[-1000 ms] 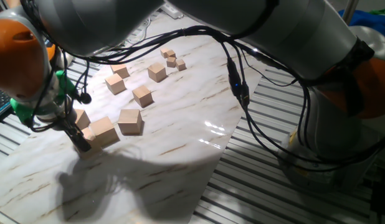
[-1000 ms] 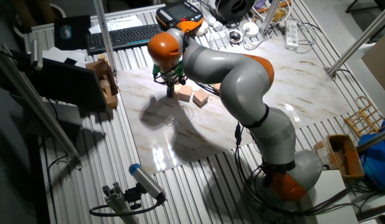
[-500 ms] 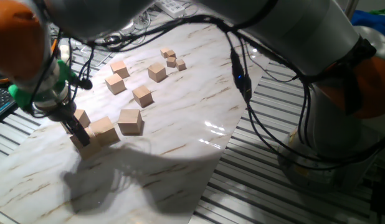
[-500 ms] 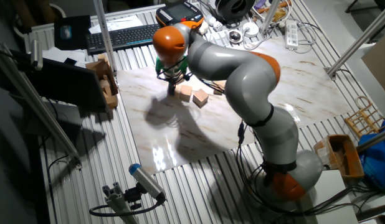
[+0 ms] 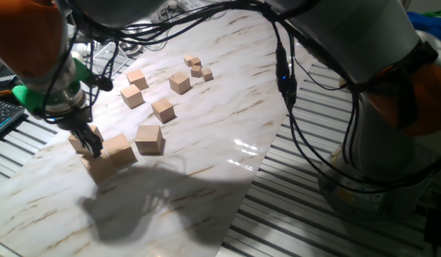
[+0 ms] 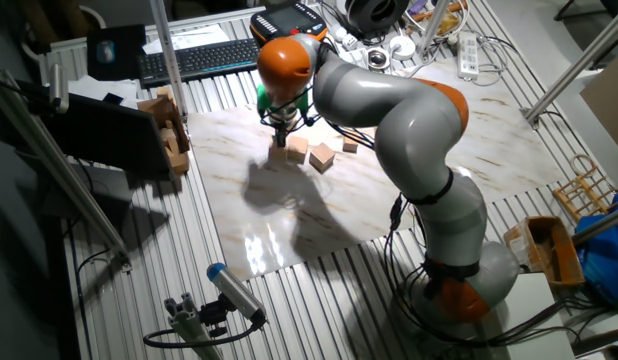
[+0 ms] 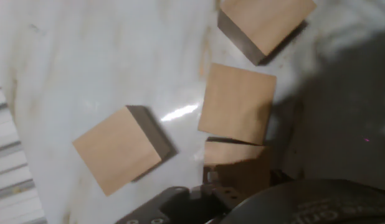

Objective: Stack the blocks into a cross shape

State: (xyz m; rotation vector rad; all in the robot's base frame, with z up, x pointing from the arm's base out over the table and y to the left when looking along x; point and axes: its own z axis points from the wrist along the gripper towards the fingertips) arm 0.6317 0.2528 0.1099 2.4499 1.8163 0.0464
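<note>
No readable writing anywhere. Four large blocks (image 5: 150,138) clustered at the marble slab (image 5: 206,171)'s near-left end, none stacked on another (image 7: 237,103); four medium cubes (image 5: 163,110) beyond; three tiny cubes (image 5: 197,69) farthest. Gripper (image 5: 90,146) pointing down over the cluster, arm arched overhead; finger spread impossible to tell

Matt, smooth tan wooden blocks (image 5: 149,139), glossy marble-look tabletop (image 5: 206,150) (bright glare), ribbed metal bench (image 5: 292,214)
</note>
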